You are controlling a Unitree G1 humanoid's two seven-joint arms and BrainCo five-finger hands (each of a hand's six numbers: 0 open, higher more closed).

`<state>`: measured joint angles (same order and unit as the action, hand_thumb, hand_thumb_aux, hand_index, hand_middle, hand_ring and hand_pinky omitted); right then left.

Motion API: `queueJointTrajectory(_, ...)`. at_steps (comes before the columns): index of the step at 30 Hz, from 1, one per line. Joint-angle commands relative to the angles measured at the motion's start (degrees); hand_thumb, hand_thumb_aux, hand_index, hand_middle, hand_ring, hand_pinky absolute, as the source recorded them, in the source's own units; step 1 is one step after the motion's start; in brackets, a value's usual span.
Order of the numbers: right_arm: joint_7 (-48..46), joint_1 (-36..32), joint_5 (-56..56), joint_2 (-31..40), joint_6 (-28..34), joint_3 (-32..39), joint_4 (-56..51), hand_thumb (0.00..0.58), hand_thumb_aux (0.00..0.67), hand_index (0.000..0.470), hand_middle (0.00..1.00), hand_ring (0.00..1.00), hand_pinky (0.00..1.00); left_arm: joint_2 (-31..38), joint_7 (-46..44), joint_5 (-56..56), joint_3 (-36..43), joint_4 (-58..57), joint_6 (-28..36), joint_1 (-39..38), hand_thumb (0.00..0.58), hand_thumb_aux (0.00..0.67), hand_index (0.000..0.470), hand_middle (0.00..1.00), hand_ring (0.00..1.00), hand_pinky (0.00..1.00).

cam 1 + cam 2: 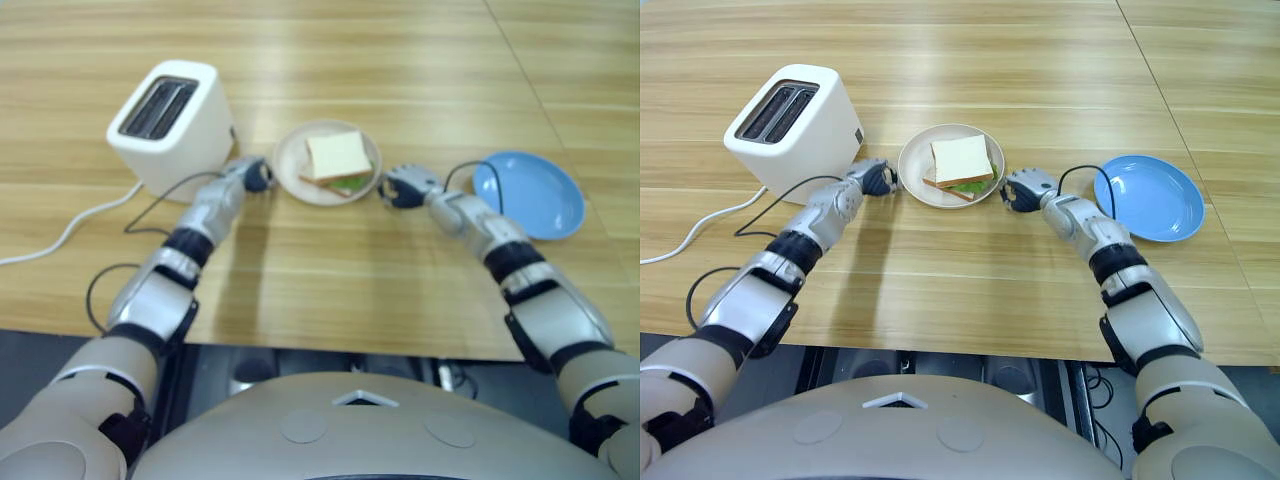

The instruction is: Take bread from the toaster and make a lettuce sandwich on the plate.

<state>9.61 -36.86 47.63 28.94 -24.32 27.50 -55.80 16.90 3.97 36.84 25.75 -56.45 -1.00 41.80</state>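
- Looks like the last step: sandwich [962,165] on plate [911,172], between left hand [877,179] and right hand [1025,189].
- Both curled, holding nothing.
- Next, pull back gently.

A sandwich [962,160], green lettuce [985,186] showing between two pale bread slices, is seen laid flat on a cream plate [912,160] mid-table [990,60]. The white toaster [790,125] is stood upright toward the left edge, slots up.

The sandwich [962,162] lies on the plate [913,165] between the curled left hand [876,179] and right hand [1026,189].
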Motion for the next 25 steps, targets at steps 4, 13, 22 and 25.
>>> queueJointTrajectory(4, 8.3, 2.6, -9.9, 0.5, -7.4, -7.0, 0.2, 0.000, 0.000, 0.000, 0.00, 0.00, 0.00, -0.7, 12.7, -9.7, -10.3, -4.6, -12.6, -0.2, 0.000, 0.000, 0.000, 0.00, 0.00, 0.00)
queueJointTrajectory(13, -6.8, 15.1, -46.0, -9.2, -13.0, -25.7, 13.6, 0.000, 0.000, 0.000, 0.00, 0.00, 0.00, -6.0, 15.8, -20.7, -19.4, -0.2, -26.3, -6.5, 0.000, 0.000, 0.000, 0.00, 0.00, 0.00)
queueJointTrajectory(22, -13.4, 18.8, -54.1, -13.6, -9.3, -32.0, 17.4, 0.000, 0.000, 0.000, 0.00, 0.00, 0.00, -7.6, 13.1, -21.5, -19.7, 2.4, -29.6, -7.9, 0.000, 0.000, 0.000, 0.00, 0.00, 0.00)
queueJointTrajectory(25, -14.1, 19.0, -54.1, -14.1, -9.4, -32.7, 17.9, 0.000, 0.000, 0.000, 0.00, 0.00, 0.00, -7.9, 12.3, -22.8, -20.8, 2.1, -29.6, -8.0, 0.000, 0.000, 0.000, 0.00, 0.00, 0.00)
